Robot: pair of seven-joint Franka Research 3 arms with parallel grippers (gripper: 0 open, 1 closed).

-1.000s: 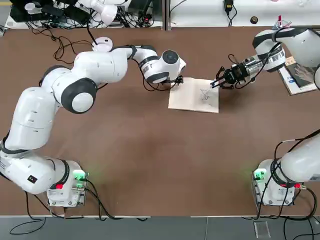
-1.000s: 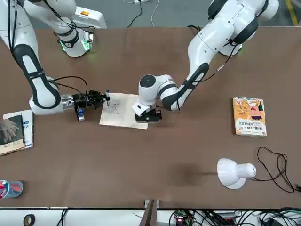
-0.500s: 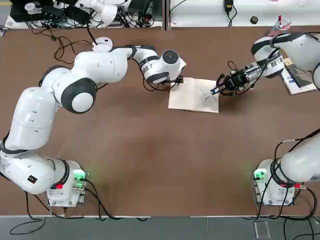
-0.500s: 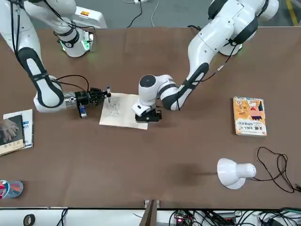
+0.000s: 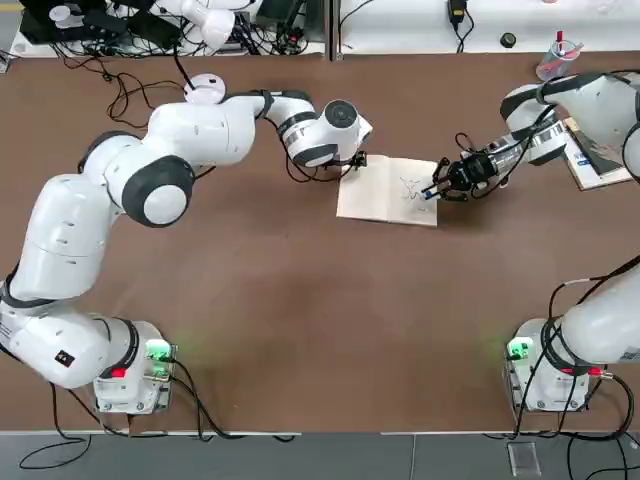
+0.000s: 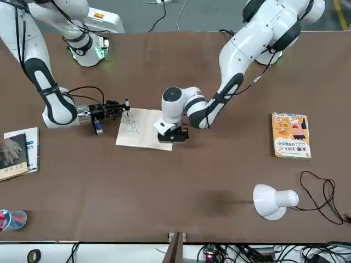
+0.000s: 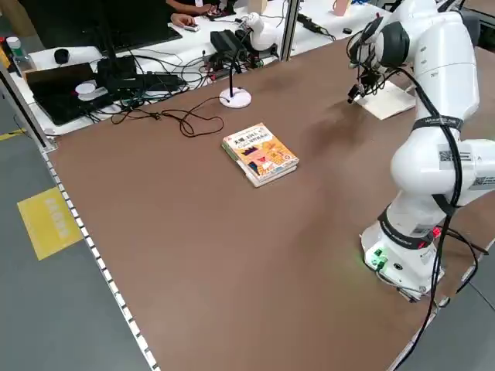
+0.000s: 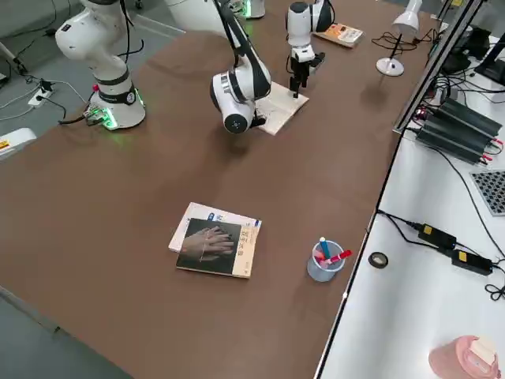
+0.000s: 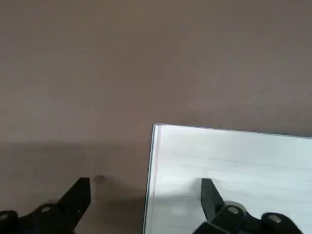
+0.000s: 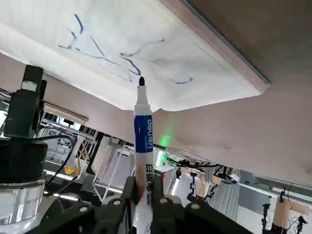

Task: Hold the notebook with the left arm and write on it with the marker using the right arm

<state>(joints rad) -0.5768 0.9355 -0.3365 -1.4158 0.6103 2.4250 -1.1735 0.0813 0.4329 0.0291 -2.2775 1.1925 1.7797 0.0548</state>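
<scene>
notebook (image 5: 388, 190) lies flat on the brown table (image 5: 300, 320), cream page up, dark scribbles near its right-arm side. left gripper (image 6: 173, 135) stands on the notebook's opposite end; in the left wrist view the fingers (image 9: 210, 195) are spread apart, one over the page, the other over bare table beside the page edge, nothing held between them.

right gripper (image 5: 447, 183) sits just beside the notebook's other edge, jaws clamped on the marker (image 10: 143, 141). marker tip is dark, pointed toward the scribbled page; cannot tell if it touches the paper.

orange-yellow book (image 6: 291, 135) lies well apart on the left-arm side, white desk lamp (image 6: 272, 201) near it. dark-covered book (image 8: 215, 240) and a clear pen cup (image 8: 323, 261) lie well apart on the right-arm side.
</scene>
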